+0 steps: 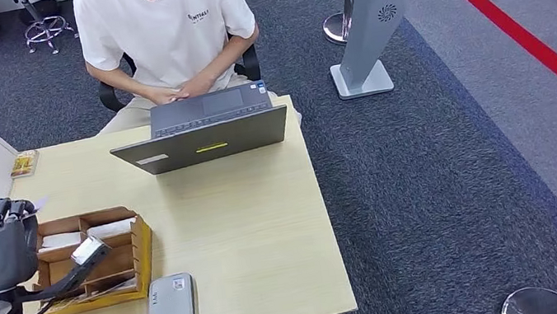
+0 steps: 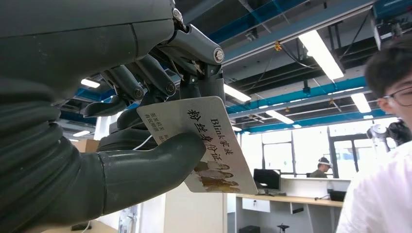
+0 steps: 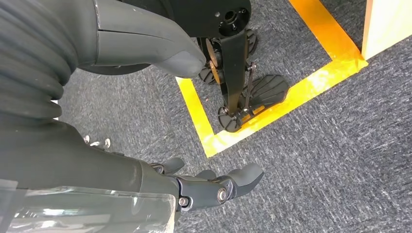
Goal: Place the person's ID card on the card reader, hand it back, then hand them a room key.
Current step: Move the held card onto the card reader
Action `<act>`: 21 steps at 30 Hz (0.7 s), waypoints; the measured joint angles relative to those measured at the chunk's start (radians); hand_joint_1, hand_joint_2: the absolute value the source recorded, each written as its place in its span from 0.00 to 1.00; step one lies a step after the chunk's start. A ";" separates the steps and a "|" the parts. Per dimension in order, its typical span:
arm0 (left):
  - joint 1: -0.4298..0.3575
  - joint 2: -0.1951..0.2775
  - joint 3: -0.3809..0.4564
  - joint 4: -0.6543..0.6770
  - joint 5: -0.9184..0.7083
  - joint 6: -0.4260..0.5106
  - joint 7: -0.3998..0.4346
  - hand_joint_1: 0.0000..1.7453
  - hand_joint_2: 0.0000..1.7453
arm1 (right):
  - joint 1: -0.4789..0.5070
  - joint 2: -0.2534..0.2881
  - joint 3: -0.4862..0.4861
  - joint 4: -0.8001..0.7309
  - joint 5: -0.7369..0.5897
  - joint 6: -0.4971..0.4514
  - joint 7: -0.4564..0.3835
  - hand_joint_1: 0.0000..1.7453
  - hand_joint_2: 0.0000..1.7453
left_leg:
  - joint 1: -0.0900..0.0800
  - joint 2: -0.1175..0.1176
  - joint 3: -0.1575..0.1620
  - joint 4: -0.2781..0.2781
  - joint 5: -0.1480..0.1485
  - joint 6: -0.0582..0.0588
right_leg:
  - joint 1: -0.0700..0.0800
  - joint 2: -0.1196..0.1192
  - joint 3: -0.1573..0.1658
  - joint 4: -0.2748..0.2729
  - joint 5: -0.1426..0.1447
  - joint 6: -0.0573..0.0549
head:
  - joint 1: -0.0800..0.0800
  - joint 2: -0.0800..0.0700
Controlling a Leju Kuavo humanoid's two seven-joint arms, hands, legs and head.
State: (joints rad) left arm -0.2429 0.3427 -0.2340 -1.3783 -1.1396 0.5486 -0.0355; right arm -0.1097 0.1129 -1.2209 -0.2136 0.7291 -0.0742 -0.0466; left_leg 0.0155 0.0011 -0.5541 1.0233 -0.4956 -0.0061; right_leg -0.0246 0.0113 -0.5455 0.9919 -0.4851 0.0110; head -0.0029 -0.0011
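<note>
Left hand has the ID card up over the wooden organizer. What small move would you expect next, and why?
Probably lower the left hand toward the card reader. It pinches the ID card above the organizer, and the grey reader lies bare nearer the table's front edge. The right hand hangs by the floor.

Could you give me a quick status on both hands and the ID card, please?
Left robot hand pinches the ID card, raised beside the wooden organizer. Right robot hand hangs empty over the carpet. Card reader bare, nothing in the way.
</note>
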 joint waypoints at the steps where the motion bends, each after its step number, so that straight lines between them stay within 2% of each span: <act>1: 0.016 -0.002 0.000 -0.015 -0.002 0.000 -0.002 1.00 1.00 | 0.000 0.000 -0.001 0.000 -0.002 0.000 0.000 0.00 1.00 | 0.000 0.000 0.000 0.000 0.000 0.000 | 0.000 0.000 0.000 0.000 0.000 0.000 | 0.000 0.000; 21: 0.307 -0.047 -0.061 -0.200 -0.052 0.008 -0.037 1.00 1.00 | 0.005 0.000 -0.038 0.000 -0.041 -0.013 -0.010 0.00 1.00 | 0.000 0.000 0.000 0.000 -0.001 0.001 | 0.000 -0.001 0.000 0.000 -0.001 0.001 | 0.000 0.000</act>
State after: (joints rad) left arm 0.0643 0.2955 -0.2950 -1.5786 -1.1913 0.5561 -0.0725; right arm -0.1043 0.1129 -1.2592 -0.2136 0.6883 -0.0870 -0.0567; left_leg 0.0155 0.0007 -0.5546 1.0232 -0.4962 -0.0056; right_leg -0.0246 0.0104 -0.5454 0.9915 -0.4858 0.0118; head -0.0030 -0.0011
